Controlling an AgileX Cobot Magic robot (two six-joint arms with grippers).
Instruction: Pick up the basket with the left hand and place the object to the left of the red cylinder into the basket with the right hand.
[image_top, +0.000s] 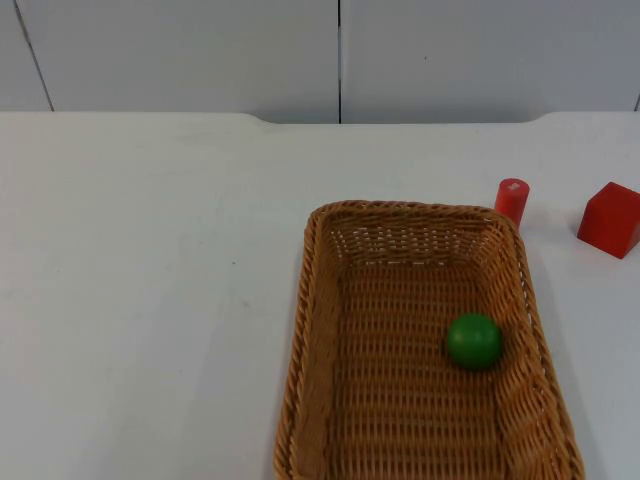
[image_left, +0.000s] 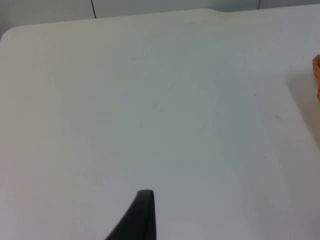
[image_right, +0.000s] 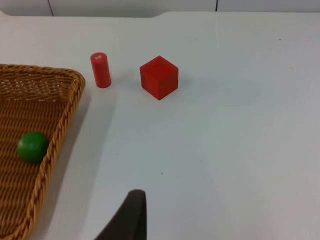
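A brown wicker basket (image_top: 318, 330) rests on the white table, right of the middle in the top view. Inside it, a green ball (image_top: 473, 340) lies against the right wall. The red cylinder (image_top: 511, 200) stands upright just past the basket's far right corner. My left gripper (image_left: 142, 212) hangs over bare table to the left of the basket, whose rim (image_left: 317, 75) is some way off. My right gripper (image_right: 131, 215) is over the table to the right of the basket (image_right: 65, 107), with the cube (image_right: 33, 146) and the cylinder (image_right: 101, 70) ahead of it.
A red cube (image_top: 610, 220) sits to the right of the cylinder, and the right wrist view has it too (image_right: 159, 77). The grey partition wall (image_top: 340, 55) closes the table at the back. Wide white table top stretches left of the basket.
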